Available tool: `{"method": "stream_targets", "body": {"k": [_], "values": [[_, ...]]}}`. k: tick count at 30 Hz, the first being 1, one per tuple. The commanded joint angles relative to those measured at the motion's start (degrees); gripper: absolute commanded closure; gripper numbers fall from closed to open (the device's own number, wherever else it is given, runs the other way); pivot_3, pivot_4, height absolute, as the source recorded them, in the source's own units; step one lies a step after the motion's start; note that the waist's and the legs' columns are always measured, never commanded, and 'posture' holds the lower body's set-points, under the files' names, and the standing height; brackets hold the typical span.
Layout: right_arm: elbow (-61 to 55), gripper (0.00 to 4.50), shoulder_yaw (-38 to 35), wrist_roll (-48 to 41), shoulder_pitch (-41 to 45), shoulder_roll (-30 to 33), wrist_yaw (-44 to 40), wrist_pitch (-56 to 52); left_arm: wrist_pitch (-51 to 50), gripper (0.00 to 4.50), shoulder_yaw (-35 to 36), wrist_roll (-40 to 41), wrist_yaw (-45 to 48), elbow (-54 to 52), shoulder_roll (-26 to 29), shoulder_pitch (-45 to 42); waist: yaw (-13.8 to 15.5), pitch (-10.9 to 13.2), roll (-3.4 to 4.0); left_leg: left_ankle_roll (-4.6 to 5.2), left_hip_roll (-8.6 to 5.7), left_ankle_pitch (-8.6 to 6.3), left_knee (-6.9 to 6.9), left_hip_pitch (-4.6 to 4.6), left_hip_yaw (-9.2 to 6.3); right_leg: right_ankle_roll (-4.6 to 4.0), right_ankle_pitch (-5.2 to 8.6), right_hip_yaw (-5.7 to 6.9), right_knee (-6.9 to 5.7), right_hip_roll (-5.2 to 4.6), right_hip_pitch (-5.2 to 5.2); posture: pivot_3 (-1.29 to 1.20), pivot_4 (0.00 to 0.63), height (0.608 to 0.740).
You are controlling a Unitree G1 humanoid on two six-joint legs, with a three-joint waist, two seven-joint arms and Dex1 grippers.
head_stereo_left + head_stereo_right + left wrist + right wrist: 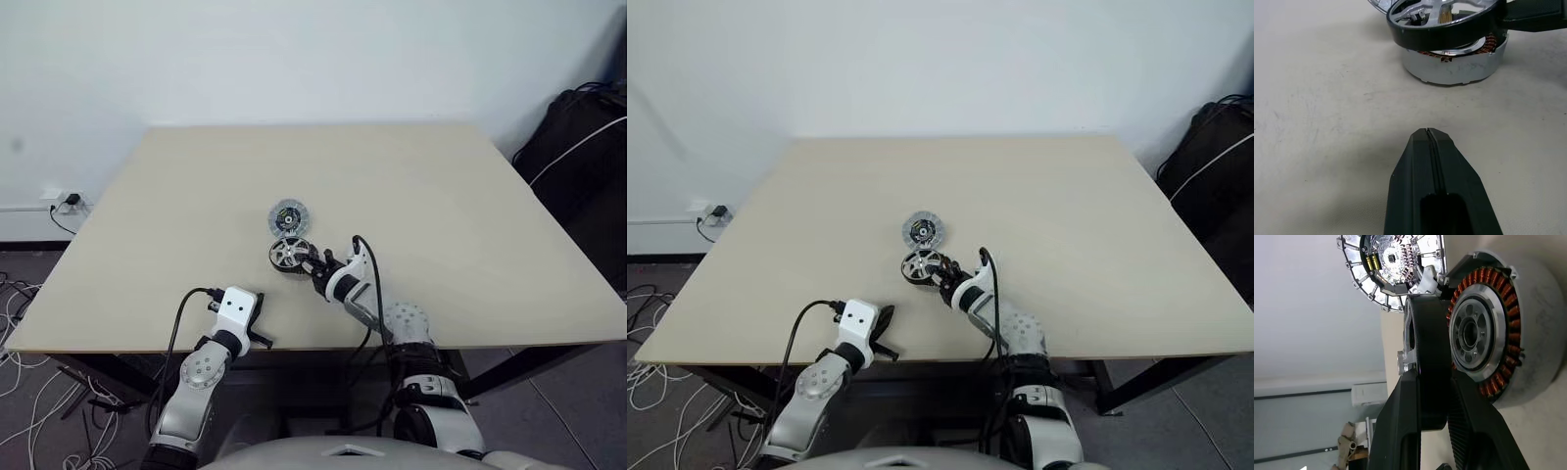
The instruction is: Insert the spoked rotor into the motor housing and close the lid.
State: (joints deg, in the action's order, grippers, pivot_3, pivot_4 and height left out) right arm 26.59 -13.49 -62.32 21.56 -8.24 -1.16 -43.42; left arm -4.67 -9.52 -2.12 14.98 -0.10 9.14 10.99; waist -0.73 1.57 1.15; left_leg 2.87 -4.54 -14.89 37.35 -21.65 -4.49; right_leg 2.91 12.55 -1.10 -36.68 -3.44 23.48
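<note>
A large table [176, 206] with a pale beige top takes the middle of the frame; its far edge runs across the upper part of the picture. Behind it stands a plain white wall [294, 59]. At the left edge, low on the wall, there is a white power outlet [61, 199] with a black plug in it — a dark cable goes down from there. In the lower left corner, white and grey cables [24, 392] lie loose on the dark grey floor [29, 269]. At the upper right edge sits a black bag [578, 147] — a white cord crosses over it.
</note>
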Motion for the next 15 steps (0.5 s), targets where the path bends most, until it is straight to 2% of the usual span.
{"method": "stream_targets", "body": {"k": [1, 15], "values": [[0.6, 4.09, -1.6, 1.2, 2.6, -1.8, -1.8, 1.1, 0.7, 4.5, 0.7, 0.4, -0.4, -2.6, 0.0, -0.2, 0.0, 0.0, 0.0, 0.0, 0.0, 0.0, 0.0, 0.0, 0.0, 0.0, 0.0, 0.0, -0.01, 0.0, 0.0, 0.0, 0.0, 0.74], [4.4, 4.09, -5.6, 5.6, 4.6, -1.8, -3.8, 2.0, 0.7, 4.5, 0.7, 0.6, -0.1, -2.3, -0.1, -0.8, 0.0, 0.0, 0.02, -0.01, -0.01, 0.0, 0.0, 0.02, 0.01, -0.02, 0.0, -0.01, -0.04, 0.0, 0.0, 0.0, 0.0, 0.74]]}}
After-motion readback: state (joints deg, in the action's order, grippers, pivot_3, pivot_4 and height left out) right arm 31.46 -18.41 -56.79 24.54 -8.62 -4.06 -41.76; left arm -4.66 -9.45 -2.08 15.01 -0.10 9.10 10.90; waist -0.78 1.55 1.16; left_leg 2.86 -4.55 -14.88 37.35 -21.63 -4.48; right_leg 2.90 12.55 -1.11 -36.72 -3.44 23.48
